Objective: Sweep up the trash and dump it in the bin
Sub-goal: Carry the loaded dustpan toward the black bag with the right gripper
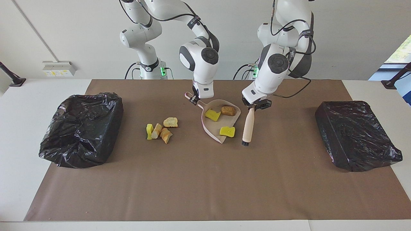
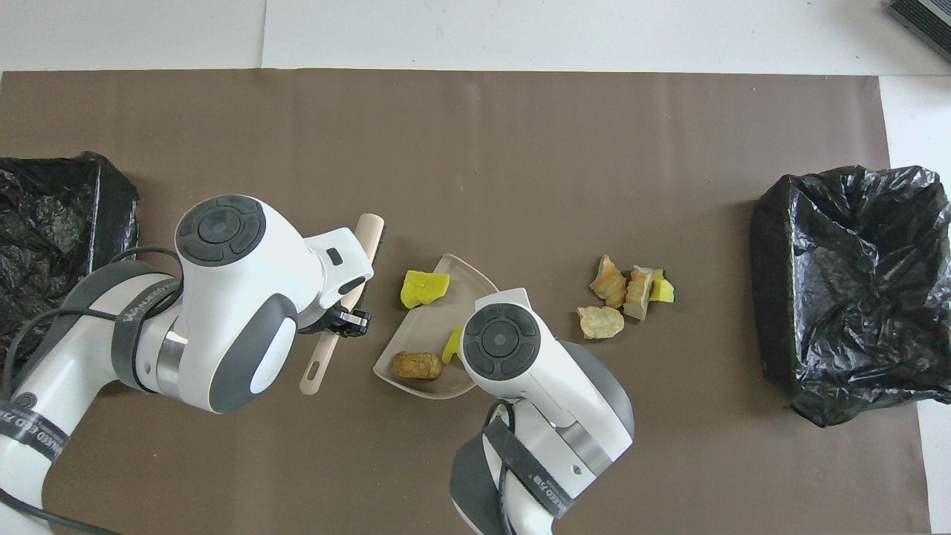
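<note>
Dustpan (image 1: 214, 128), frame centre: handle clamped by right gripper (image 1: 194, 98); holds 2 yellow sponge chunks (image 1: 212, 115) and 1 brown lump (image 1: 228, 110). Brush (image 1: 247, 126), beside it: handle clamped by left gripper (image 1: 256, 106). 4 chunks (image 1: 160, 129) centre-left, near open bin (image 1: 82, 128).

Three bits of trash (image 1: 221, 120), two yellow and one brown, lie in the dustpan (image 1: 210, 130) below the right claw (image 1: 194, 98). Four more bits (image 1: 161, 129) sit clustered on the mat, toward that claw's end of the table.
</note>
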`<state>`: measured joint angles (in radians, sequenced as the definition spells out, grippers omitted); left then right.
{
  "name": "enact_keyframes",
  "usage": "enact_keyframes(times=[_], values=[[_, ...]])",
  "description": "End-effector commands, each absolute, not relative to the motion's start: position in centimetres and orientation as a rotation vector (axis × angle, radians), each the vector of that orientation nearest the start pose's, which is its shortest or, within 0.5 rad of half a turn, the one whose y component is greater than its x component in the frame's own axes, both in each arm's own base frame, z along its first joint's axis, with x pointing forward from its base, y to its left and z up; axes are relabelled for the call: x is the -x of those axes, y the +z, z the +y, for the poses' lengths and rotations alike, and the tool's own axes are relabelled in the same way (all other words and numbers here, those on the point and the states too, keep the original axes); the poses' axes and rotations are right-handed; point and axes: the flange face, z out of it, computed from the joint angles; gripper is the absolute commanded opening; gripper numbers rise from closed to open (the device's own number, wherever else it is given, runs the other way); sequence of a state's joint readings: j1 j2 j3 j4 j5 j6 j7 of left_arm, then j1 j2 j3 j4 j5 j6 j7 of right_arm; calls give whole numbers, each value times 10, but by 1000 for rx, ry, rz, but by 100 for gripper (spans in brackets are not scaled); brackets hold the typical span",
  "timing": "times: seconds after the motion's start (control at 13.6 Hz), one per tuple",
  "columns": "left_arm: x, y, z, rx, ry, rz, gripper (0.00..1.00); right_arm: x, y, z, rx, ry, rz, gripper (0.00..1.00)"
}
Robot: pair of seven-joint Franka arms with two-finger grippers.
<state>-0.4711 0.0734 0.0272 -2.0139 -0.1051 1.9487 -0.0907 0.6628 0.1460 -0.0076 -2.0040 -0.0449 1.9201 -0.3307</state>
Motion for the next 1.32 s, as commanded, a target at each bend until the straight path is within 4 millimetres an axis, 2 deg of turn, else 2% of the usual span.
enact_keyframes(times=[0.0, 0.15, 0.29, 0.44, 0.59, 0.81, 0.88, 1.03, 1.25], values=[[-499, 406, -224, 3187, 187, 403, 0, -457, 398, 312, 2773, 311, -1570, 0], [-504, 406, -221, 3195, 154, 378, 0, -459, 399, 307, 2742, 295, -1625, 0], [-507, 400, -215, 3200, 146, 257, 0, -470, 414, 292, 2739, 247, -1625, 0], [-494, 384, -212, 3196, 170, 162, 0, -490, 445, 256, 2761, 127, -1586, 0], [-474, 379, -219, 3199, 150, 51, 0, -511, 468, 217, 2785, -3, -1544, 0], [-416, 378, -272, 3182, 166, -12, 0, -549, 495, 142, 2737, -145, -1461, 0], [-395, 379, -290, 3180, 159, -28, 0, -557, 498, 109, 2702, -181, -1411, 0], [-351, 381, -321, 3178, 146, -83, 0, -566, 507, 39, 2624, -193, -1383, 0], [-286, 379, -352, 3159, 160, -93, 0, -566, 520, -74, 2591, -161, -1387, 0]])
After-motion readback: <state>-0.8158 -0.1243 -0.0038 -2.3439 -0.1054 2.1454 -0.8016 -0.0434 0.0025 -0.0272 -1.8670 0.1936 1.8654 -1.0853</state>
